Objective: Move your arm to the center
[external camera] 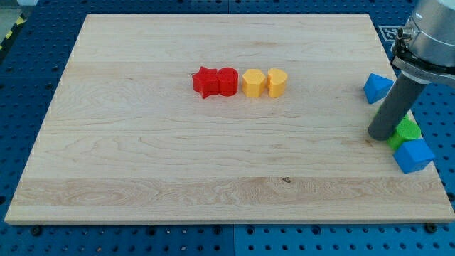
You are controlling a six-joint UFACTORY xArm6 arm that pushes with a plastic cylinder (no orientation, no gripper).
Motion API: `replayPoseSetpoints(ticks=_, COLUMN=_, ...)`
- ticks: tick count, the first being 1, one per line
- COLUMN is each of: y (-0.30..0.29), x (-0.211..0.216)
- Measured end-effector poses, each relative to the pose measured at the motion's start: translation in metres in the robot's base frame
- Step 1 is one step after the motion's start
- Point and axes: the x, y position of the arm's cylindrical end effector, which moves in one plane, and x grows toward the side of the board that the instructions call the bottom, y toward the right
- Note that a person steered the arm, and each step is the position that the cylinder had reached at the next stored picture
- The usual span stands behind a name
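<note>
My tip (pixel 379 134) rests on the wooden board (pixel 213 163) near its right edge. It stands just left of a green block (pixel 408 131), below a blue triangular block (pixel 377 87) and up-left of a blue cube (pixel 414 155). The rod partly hides the green block. In the upper middle of the board a row runs left to right: a red star block (pixel 205 82), a red round block (pixel 227 81), a yellow hexagon block (pixel 253 82) and a yellow rounded block (pixel 276 82). The tip is far to the right of this row.
The board lies on a blue perforated table (pixel 35 71). The arm's grey body (pixel 430 35) hangs over the upper right corner. A black-and-white marker tag (pixel 389 33) sits beside the board's top right edge.
</note>
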Motion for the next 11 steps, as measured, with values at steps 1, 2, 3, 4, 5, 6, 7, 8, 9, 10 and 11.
replayPoseSetpoints(ticks=1, y=0.0, x=0.0)
replayPoseSetpoints(ticks=2, y=-0.024, x=0.001)
replayPoseSetpoints(ticks=3, y=-0.102, x=0.011)
replayPoseSetpoints(ticks=4, y=-0.176, x=0.013)
replayPoseSetpoints(ticks=5, y=-0.223, x=-0.003)
replayPoseSetpoints(ticks=6, y=-0.225, x=-0.003)
replayPoseSetpoints(ticks=7, y=-0.225, x=-0.003)
replayPoseSetpoints(ticks=8, y=-0.229, x=-0.004)
replayPoseSetpoints(ticks=9, y=-0.237, x=-0.007)
replayPoseSetpoints(ticks=10, y=-0.254, x=-0.04)
replayPoseSetpoints(ticks=11, y=-0.254, x=-0.058)
